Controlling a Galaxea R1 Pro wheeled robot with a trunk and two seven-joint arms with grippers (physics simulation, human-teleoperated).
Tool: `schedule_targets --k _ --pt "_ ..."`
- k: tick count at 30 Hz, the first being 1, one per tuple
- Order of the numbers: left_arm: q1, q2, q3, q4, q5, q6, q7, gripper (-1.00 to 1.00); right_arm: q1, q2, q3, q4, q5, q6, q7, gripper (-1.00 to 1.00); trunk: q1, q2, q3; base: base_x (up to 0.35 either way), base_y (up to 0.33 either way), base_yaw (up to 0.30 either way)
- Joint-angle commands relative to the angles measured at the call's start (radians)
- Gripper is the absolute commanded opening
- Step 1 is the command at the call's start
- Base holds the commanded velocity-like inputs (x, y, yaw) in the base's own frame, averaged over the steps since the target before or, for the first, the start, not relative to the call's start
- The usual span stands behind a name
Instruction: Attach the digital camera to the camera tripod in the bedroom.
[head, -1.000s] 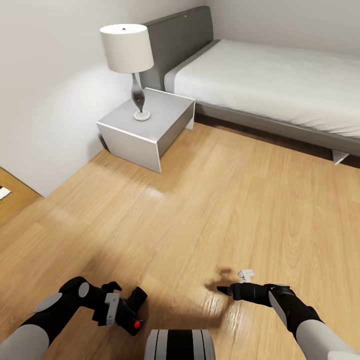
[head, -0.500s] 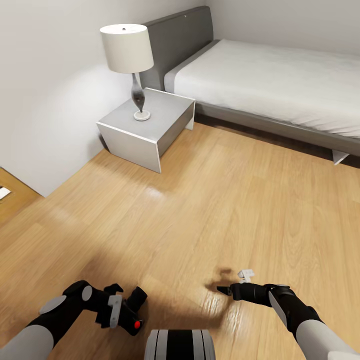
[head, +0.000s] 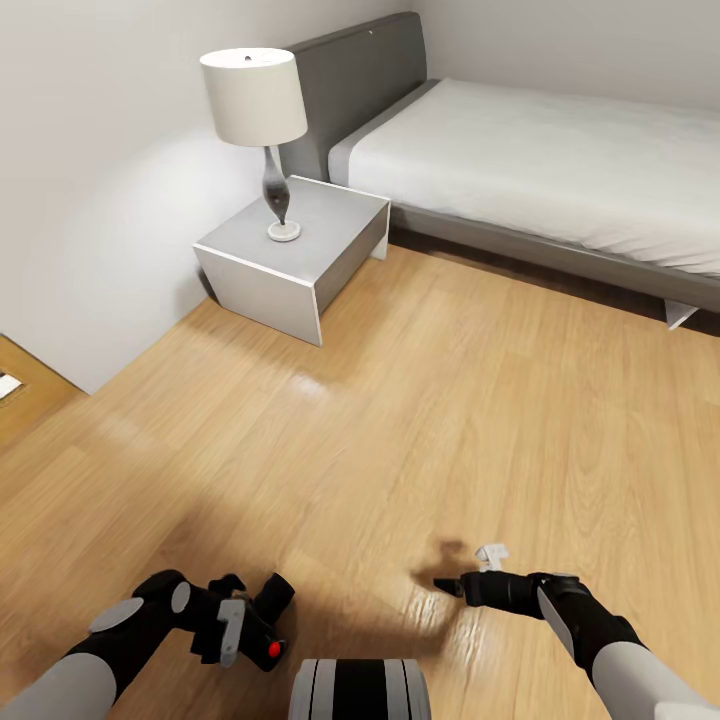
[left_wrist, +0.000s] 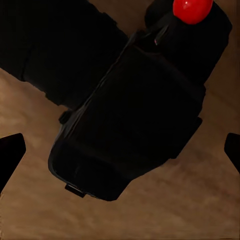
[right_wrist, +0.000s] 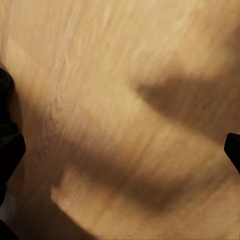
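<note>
The floor fills the middle of the room. At the far side, the bed stands against the back wall, with its headboard at its left end. Just left of the bed, in the corner, sits the nightstand, and the lamp stands on top of it. Near the robot, the left hand is low on the left with the digital camera on the floor under it. The right hand is low on the right, above the floor.
</note>
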Motion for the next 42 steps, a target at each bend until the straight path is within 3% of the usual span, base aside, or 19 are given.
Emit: schedule_targets --k 1,22,30,39,42 --pt "0.000 -0.001 -0.003 -0.001 -0.011 -0.006 0.000 1.00 0.000 0.001 -0.008 -0.001 0.005 0.008 0.006 1.00 0.000 0.000 -0.001 0.000 0.000 0.000" --pt "0.000 -0.013 -0.004 0.037 -0.027 -0.006 0.076 1.00 0.000 0.001 -0.009 0.001 0.007 0.008 0.006 1.00 0.000 0.000 -0.001 0.000 0.000 0.000" --pt "0.000 -0.019 -0.003 0.073 -0.027 -0.005 0.134 1.00 0.000 0.001 -0.010 0.001 0.006 0.008 0.006 1.00 0.000 0.000 -0.001 0.000 0.000 0.000" --pt "0.000 -0.028 -0.005 0.084 -0.029 0.026 0.149 1.00 0.000 0.001 -0.009 0.001 0.006 0.008 0.006 1.00 0.000 0.000 -0.001 0.000 0.000 0.000" --pt "0.000 -0.028 -0.005 0.085 -0.044 0.031 0.152 1.00 0.000 0.001 -0.009 0.001 0.006 0.008 0.006 1.00 0.000 0.000 -0.001 0.000 0.000 0.000"
